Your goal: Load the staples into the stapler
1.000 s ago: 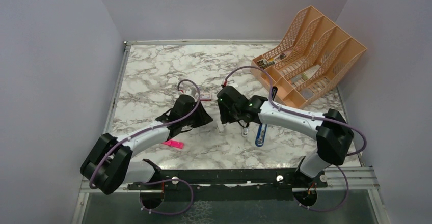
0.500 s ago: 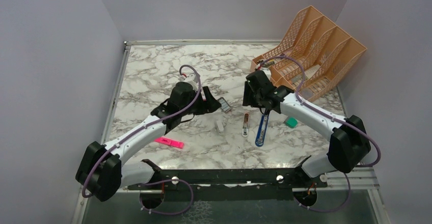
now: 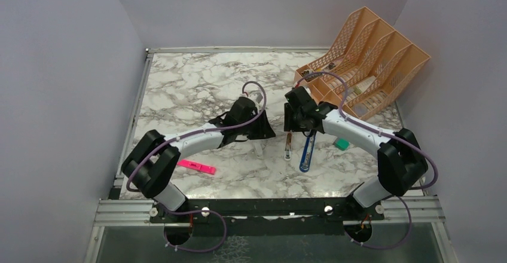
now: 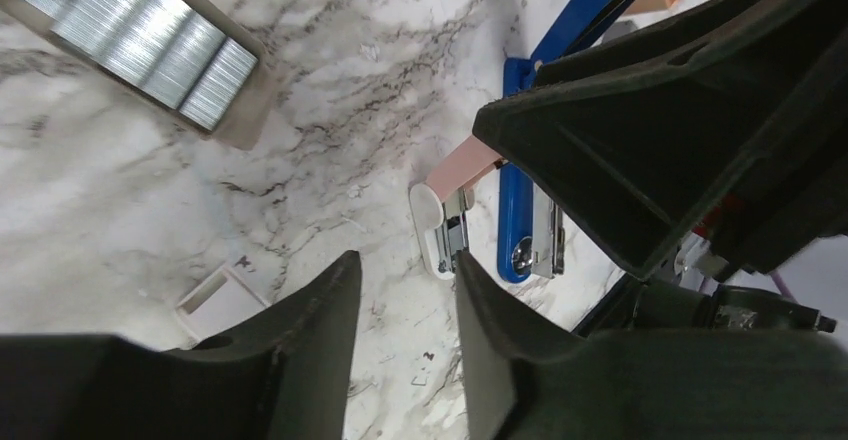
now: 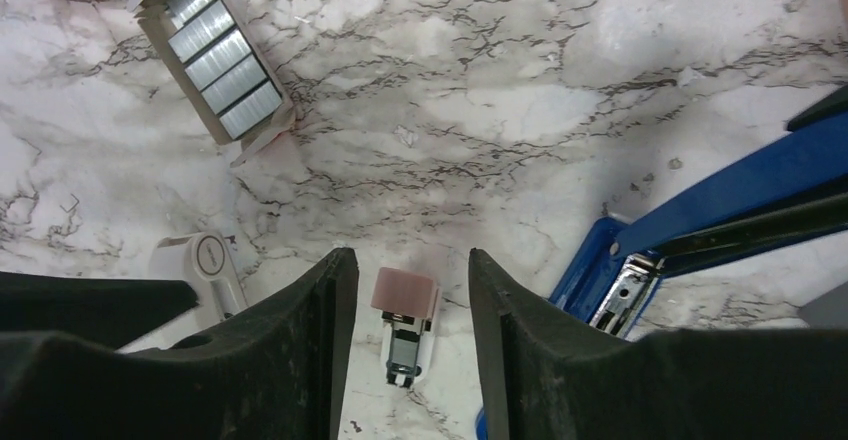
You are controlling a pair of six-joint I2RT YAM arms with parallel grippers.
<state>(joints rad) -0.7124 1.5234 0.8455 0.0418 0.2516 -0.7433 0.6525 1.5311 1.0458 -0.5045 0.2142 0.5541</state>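
The white marble-patterned table with grey veins (image 3: 191,89) carries a slotted orange plastic file organiser (image 3: 382,42) at its far right corner.

Both arms reach in toward the middle of the table. The left gripper (image 4: 405,270) hangs above the marble with its black fingers parted by a moderate gap, released, with nothing between them and nothing touched. The right gripper (image 5: 410,260) is likewise slack, its fingers set moderately apart and holding nothing. Seen from its wrist, a small pink-topped white stapler-like tool (image 5: 405,335) lies on the table below the gap, clear of both fingers.

The blue metal stapler (image 5: 700,220) lies hinged open just right of that tool, its steel channel exposed.

The staples (image 5: 222,58), silver-grey blocks packed side by side in a shallow pale cardboard tray (image 5: 262,140), rest on the marble to the left of the stapler, apart from it. In the right wrist view the row's long axis runs diagonally from upper left to lower right. In the overhead view the left gripper hides them.

A flat pink highlighter pen (image 3: 197,167) lies well apart, near the left arm.
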